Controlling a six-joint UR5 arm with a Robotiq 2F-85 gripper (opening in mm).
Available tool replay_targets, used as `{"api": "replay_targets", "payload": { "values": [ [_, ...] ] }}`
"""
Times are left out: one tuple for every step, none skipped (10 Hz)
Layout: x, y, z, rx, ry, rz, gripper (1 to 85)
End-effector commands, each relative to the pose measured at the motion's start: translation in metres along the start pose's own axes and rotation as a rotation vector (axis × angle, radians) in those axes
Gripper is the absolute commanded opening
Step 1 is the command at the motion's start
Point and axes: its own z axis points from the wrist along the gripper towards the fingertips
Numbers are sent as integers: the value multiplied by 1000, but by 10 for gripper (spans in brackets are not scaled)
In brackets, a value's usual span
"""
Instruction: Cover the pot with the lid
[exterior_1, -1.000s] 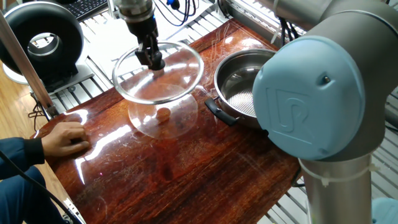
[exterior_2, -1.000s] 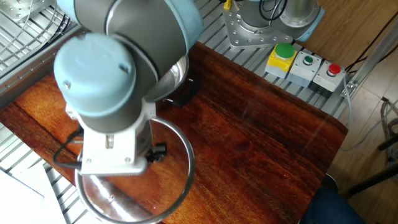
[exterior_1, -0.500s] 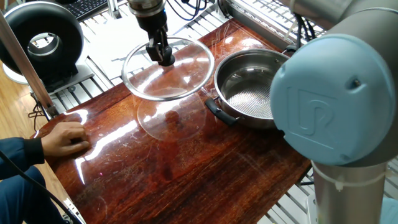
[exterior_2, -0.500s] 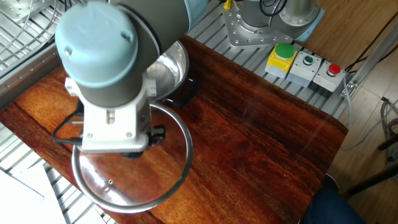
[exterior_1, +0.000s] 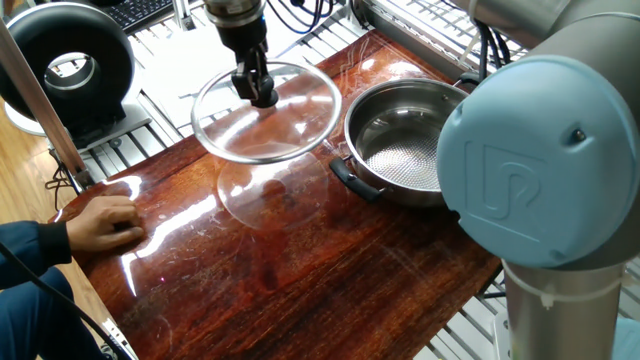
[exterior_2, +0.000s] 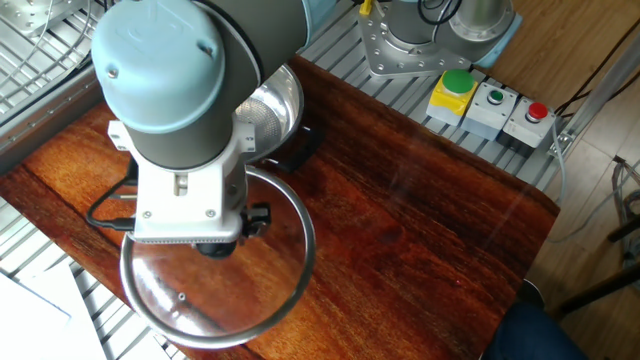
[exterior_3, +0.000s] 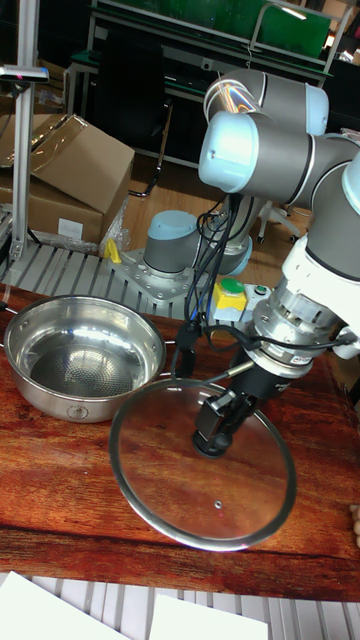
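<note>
The glass lid (exterior_1: 268, 112) with its steel rim hangs tilted above the wooden table, held by its black centre knob. My gripper (exterior_1: 257, 93) is shut on that knob. In the tall fixed view the lid (exterior_3: 203, 464) floats just right of the pot, with the gripper (exterior_3: 213, 436) at its middle. The steel pot (exterior_1: 405, 143) stands open on the table to the right of the lid, its dotted bottom and one black handle (exterior_1: 352, 181) showing. In the other fixed view the arm hides most of the pot (exterior_2: 276, 110) and the lid (exterior_2: 218, 273) shows below the wrist.
A person's hand (exterior_1: 100, 222) rests on the table's left edge. A black round fan (exterior_1: 70, 62) stands at the back left. A button box (exterior_2: 488, 105) sits beyond the table's far edge. The arm's blue shoulder cap (exterior_1: 530, 170) blocks the right foreground.
Over the last second the lid rose and moved right toward the pot, carried by the gripper. In the last half second it barely shifted.
</note>
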Motion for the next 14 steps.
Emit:
{"api": "replay_targets", "payload": {
  "values": [
    [-14, 8, -2, -31, -50, 8, 13],
    [-12, 10, -2, -37, -44, 24, 13],
    [-12, 10, -2, -36, -41, 29, 13],
    [-12, 8, -2, -31, -41, 32, 13],
    [-11, 6, -2, -22, -37, 35, 13],
    [-12, 6, -2, -22, -43, 43, 13],
    [-12, 5, -2, -19, -43, 38, 13],
    [-11, 6, -2, -21, -38, 31, 13],
    [-7, 5, -2, -18, -21, 22, 13],
    [3, 2, -3, -11, 4, 2, 13],
    [16, -2, -6, -14, 12, -19, 13],
    [35, -5, -9, -25, 19, -36, 13],
    [53, -11, -15, -23, 32, -56, 13],
    [70, -14, -20, -23, 43, -71, 13]
  ]
}}
